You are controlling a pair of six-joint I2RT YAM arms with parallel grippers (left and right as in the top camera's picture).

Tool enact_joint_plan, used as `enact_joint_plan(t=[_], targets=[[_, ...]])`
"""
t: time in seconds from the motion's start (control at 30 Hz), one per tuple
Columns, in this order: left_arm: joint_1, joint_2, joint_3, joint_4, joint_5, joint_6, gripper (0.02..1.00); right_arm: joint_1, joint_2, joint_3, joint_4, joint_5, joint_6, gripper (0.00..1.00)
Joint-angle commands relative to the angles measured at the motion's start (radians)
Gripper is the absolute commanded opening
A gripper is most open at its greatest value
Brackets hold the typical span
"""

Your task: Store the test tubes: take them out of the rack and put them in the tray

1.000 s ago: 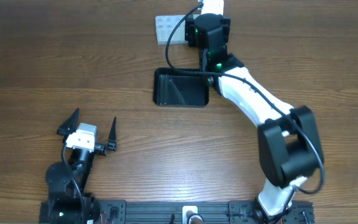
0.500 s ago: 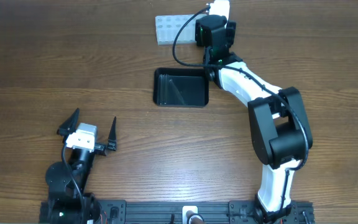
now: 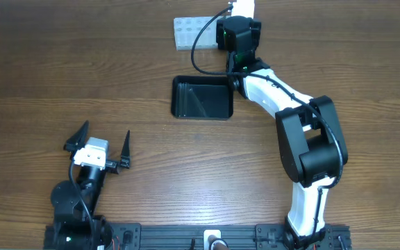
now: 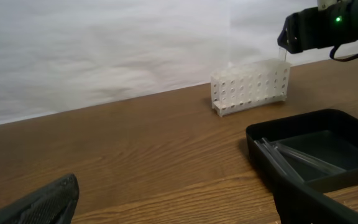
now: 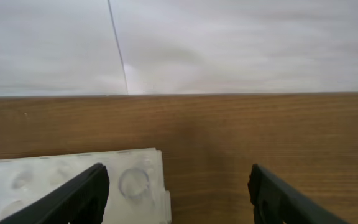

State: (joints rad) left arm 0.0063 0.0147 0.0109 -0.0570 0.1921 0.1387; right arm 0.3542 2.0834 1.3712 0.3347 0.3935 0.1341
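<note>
**Top view.** The right gripper (image 3: 242, 8) is stretched to the far side of the table (image 3: 82, 62), with the white rack (image 3: 189, 33) just beside it. The black tray (image 3: 174, 97) sits close behind the gripper, toward its own arm's base. This probably keeps the carry from rack to tray short. Clear test tubes (image 3: 198, 103) lie flat in the tray. The left gripper (image 3: 106, 129) stands spread wide and holds nothing, well apart from the rack and tray, apparently parked out of the working arm's way.

**Left wrist view.** The left gripper (image 4: 179, 214) faces the tray (image 4: 260, 134), which is near it, and the rack (image 4: 250, 87) farther off. The test tubes (image 4: 291, 158) rest against the tray floor. The right gripper (image 4: 319, 31) hangs over the rack's end.

**Right wrist view.** The right gripper (image 5: 179, 174) is spread apart and empty. A corner of the rack (image 5: 148, 193) lies beside one of its fingers (image 5: 73, 196), not centred between the two, so alignment over a well seems incomplete. Whether the wells hold tubes cannot be told.
</note>
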Motion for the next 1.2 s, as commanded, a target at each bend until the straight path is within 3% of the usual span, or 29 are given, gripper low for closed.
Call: enact_joint_plan(t=[0.03,0.77,1.2], targets=[[0.005,-0.009,-0.005,-0.001,0.013,0.011,1.0,0.013,0.044,0.024,0.035,-0.019,-0.002,0.715],[0.005,-0.009,-0.005,-0.001,0.013,0.011,1.0,0.014,0.079,0.024,0.066,-0.045,-0.002,0.66],[0.005,-0.009,-0.005,-0.001,0.013,0.011,1.0,0.015,0.095,0.024,0.074,-0.045,-0.001,0.527]])
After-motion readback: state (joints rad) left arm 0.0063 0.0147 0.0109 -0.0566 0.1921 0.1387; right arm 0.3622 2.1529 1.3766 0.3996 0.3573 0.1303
